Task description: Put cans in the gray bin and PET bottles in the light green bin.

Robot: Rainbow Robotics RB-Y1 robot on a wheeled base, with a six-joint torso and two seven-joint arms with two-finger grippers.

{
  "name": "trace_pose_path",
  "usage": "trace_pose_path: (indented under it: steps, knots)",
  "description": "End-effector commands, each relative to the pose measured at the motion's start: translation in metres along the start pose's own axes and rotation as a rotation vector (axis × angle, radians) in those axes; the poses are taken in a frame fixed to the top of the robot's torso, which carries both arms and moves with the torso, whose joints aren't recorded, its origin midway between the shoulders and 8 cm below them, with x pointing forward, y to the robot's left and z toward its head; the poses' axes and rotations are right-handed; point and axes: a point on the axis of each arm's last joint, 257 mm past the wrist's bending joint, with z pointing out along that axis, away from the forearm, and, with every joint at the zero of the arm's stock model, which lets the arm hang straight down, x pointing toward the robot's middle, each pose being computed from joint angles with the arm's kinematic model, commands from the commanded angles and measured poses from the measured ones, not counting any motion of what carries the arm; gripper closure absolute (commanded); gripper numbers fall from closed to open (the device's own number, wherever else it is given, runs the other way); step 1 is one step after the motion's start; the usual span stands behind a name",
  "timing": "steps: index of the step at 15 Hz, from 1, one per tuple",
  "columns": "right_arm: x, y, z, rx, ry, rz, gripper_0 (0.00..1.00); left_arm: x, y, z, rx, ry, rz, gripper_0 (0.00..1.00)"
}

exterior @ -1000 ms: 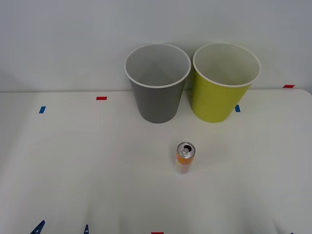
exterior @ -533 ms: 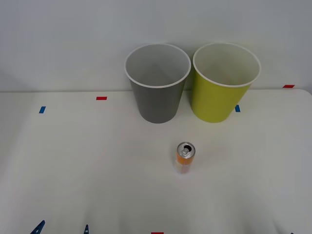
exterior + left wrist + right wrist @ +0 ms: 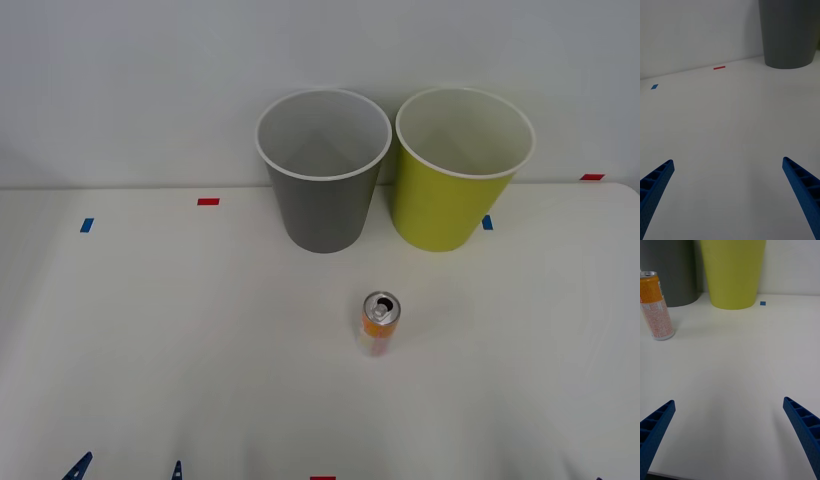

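A small orange can with a silver top stands upright on the white table, in front of the two bins. The gray bin stands at the back, and the light green bin is close beside it on the right. PET bottles are out of view. My right gripper is open low over the table, with the can ahead of it and off to one side, in front of the gap between the bins. My left gripper is open near the front edge, the gray bin far ahead.
Small red tape marks and blue tape marks lie on the table near the back wall. A wide stretch of bare table lies between the grippers and the bins.
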Motion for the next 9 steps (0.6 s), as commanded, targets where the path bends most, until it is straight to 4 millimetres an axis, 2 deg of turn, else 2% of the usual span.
trace_pose_path:
  steps: [1, 9]
  knots:
    - [0.0, 0.0, 0.0, 0.0, 0.0, 0.0, 0.0, 0.0, 0.0, 0.0, 0.0, 0.0, 0.0, 0.0]
    - [0.0, 0.0, 0.0, 0.0, 0.0, 0.0, 0.0, 0.0, 0.0, 0.0, 0.0, 0.0, 0.0, 0.0]
